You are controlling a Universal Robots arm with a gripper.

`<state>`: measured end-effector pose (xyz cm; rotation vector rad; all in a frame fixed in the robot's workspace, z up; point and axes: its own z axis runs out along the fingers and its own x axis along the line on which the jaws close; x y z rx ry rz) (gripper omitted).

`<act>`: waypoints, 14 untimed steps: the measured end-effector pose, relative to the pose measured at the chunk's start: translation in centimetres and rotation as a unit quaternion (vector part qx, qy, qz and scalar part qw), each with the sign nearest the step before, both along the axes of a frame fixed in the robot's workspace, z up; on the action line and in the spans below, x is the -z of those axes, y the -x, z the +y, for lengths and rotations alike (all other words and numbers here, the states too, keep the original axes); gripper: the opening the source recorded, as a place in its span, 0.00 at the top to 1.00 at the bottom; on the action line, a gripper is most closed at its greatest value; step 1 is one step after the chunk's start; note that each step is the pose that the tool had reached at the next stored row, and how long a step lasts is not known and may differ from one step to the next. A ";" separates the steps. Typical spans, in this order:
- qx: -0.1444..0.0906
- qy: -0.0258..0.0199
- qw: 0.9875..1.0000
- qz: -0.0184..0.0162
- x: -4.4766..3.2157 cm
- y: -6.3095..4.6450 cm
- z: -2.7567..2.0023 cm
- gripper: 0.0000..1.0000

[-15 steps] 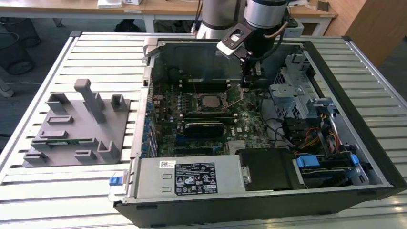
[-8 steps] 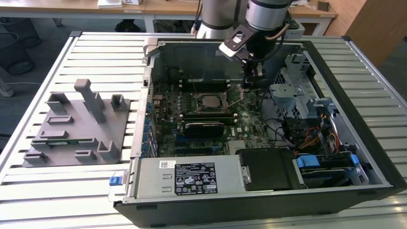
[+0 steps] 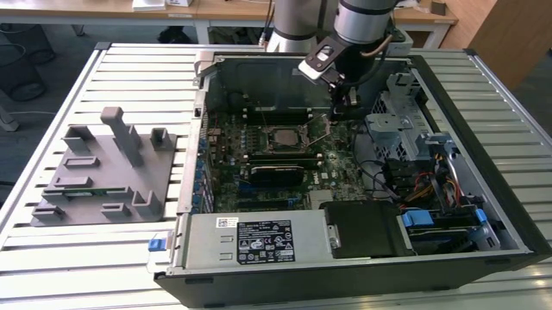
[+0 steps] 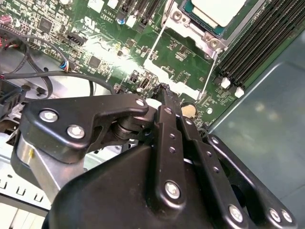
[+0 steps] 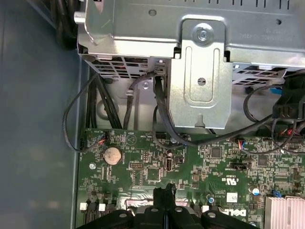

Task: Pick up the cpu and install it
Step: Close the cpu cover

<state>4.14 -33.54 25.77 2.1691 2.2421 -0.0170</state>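
The cpu (image 4: 217,9), a silvery square with a pale rim, lies flat in the metal-framed socket on the green motherboard (image 4: 181,52). In the exterior view the cpu (image 3: 280,137) sits mid-board inside the open computer case. My gripper (image 3: 337,115) hangs just above the board, to the exterior view's right of the socket and apart from the chip. In both wrist views its black fingertips (image 4: 164,91) (image 5: 164,189) are pressed together with nothing visible between them. Two thin wire levers (image 4: 206,74) stick out from the socket's end toward the gripper.
The open case (image 3: 483,129) holds a drive cage (image 3: 397,123) and cables on the exterior view's right, with a power supply (image 3: 258,239) at the front. A grey tray (image 3: 103,174) carrying a green memory strip (image 3: 86,191) lies left of the case. A coin battery (image 5: 113,154) sits on the board.
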 end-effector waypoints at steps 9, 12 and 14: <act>-0.007 0.000 1.000 0.000 0.55 -0.8 0.33 0.89; -0.007 0.000 1.000 0.000 0.76 -1.0 0.42 0.89; -0.007 0.000 1.000 0.000 0.93 -1.1 0.48 0.89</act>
